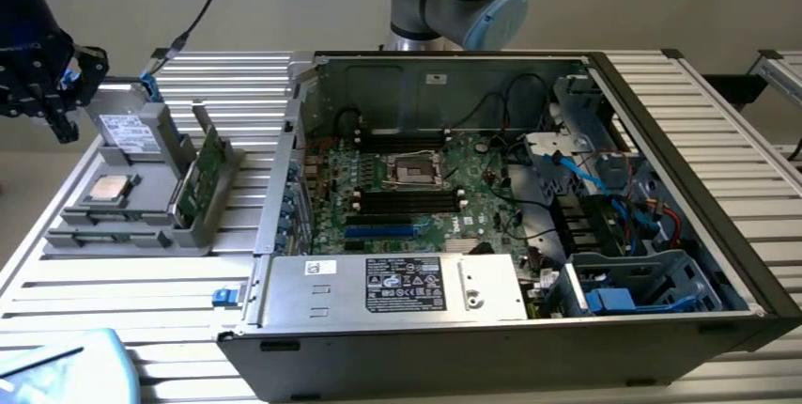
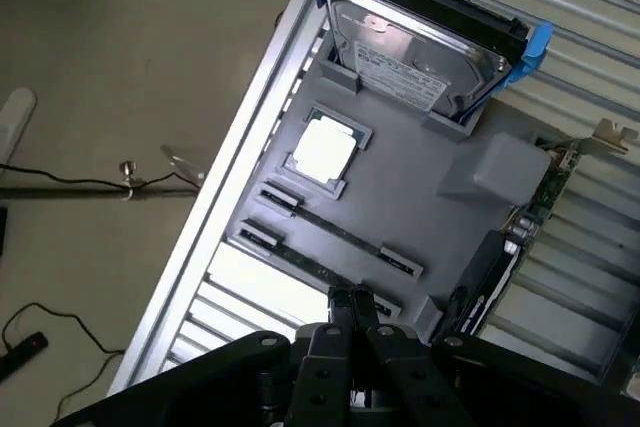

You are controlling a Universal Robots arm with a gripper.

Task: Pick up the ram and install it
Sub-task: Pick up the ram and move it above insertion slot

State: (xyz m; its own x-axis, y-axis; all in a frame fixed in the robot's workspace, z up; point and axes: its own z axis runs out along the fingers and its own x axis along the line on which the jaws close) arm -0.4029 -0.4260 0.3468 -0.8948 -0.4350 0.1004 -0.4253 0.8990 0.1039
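Note:
The ram (image 2: 305,264) looks like a thin dark-green strip standing edge-on in a long slot of the grey holder tray (image 2: 420,212); the same strip shows along the tray's near edge in the exterior view (image 1: 107,220). My gripper (image 2: 350,305) hovers above that end of the tray. Its two black fingers are pressed together and hold nothing. In the exterior view the gripper (image 1: 59,127) hangs at the far left, above the tray (image 1: 75,235). The open computer case (image 1: 701,263) lies to the exterior view's right, with the motherboard's long black slots (image 1: 404,200) exposed.
On the tray sit a hard drive in a blue bracket (image 2: 415,42), a square processor (image 2: 325,150) and a taller green card with a metal edge (image 2: 535,202). The ribbed metal table (image 1: 138,301) ends just left of the tray. A silver power supply (image 1: 401,287) fills the case front.

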